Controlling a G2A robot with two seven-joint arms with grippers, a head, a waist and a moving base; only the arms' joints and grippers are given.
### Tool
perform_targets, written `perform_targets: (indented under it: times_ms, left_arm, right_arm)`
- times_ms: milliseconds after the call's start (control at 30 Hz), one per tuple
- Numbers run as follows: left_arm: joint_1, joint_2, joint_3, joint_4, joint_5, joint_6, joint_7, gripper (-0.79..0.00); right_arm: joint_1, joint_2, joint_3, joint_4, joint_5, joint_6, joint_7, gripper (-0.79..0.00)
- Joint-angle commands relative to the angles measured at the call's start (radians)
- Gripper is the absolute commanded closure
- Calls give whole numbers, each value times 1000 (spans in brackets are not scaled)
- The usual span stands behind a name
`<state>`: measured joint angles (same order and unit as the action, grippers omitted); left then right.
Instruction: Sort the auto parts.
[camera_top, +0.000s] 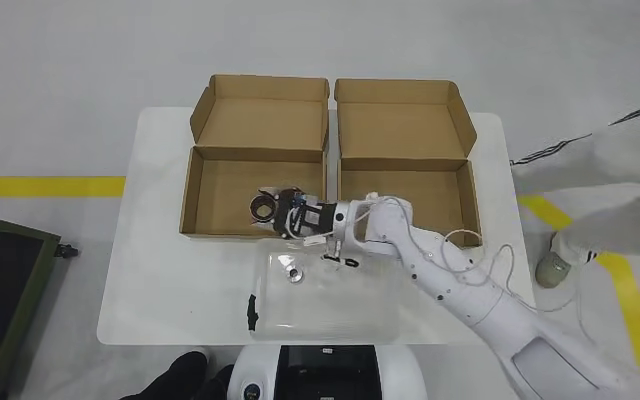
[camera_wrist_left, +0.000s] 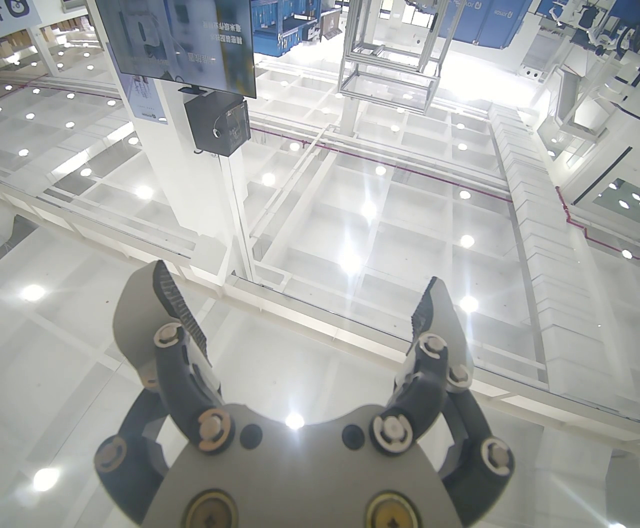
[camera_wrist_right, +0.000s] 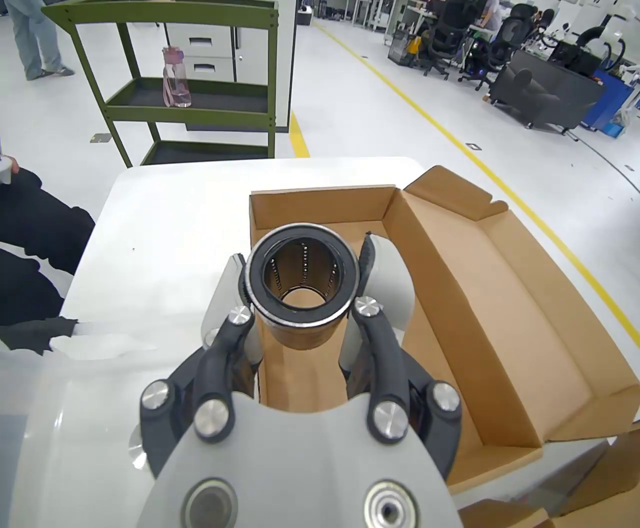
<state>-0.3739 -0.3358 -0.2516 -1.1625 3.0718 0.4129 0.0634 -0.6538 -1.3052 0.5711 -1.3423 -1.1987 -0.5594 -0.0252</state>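
The right tool (camera_wrist_right: 304, 265) is clenched on a metal sleeve bearing (camera_wrist_right: 305, 312), with one finger pressed against each side of its round body. The arm reaches in from the right side of the surface (camera_top: 150, 250), across the near edge of the right cardboard box (camera_top: 400, 195), so the bearing hangs inside the outline of the left cardboard box (camera_top: 215, 195), over its near right part. The bearing's long axis stands upright, across the tool's own reach. Its open end faces up, and bare cardboard shows through the bore. I can tell that it does not yet touch the box floor.

That leaves the target straight below the part rather than to either side. The coming move looks like a short drop and a release, with no sideways travel needed. As a round body let go on its end, it may tip over.

The left tool (camera_wrist_left: 295, 295) is released and spread wide, pointing up at the ceiling, so the right arm is clearly the nearer one. On the near side of the surface is a clear tray (camera_top: 330, 300) with a small metal piece (camera_top: 293, 270) in it.
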Motion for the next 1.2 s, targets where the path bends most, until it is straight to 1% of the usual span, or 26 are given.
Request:
perform_targets:
  times_ms: [0,333,567,767,800,867,933,967,1100,1167]
  left_arm:
    - [0,0,0,0,0,0,0,-785]
    - [0,0,0,0,0,0,0,-785]
    - [0,0,0,0,0,0,0,-785]
    - [0,0,0,0,0,0,0,-785]
    - [0,0,0,0,0,0,0,-785]
    - [0,0,0,0,0,0,0,-785]
    - [0,0,0,0,0,0,0,-785]
    - [0,0,0,0,0,0,0,-785]
    - [0,0,0,0,0,0,0,-785]
    - [0,0,0,0,0,0,0,-785]
  right_arm:
    - [23,-17,-18,34,0,3,-1,0]
    - [115,-101,-87,183,-19,12,37,0]
    - [142,-153,-120,283,-18,18,60,0]
    - [154,-187,-134,351,-24,14,71,0]
    - [157,-191,-134,359,-28,14,71,-52]
    - [161,-199,-134,375,-38,12,73,-99]
    - [164,-205,-132,389,-44,10,75,-200]
    - [165,-207,-131,395,-46,8,76,-234]
    - [165,-216,-125,418,-57,-1,79,-265]
    - [162,-219,-121,427,-60,-6,81,-391]
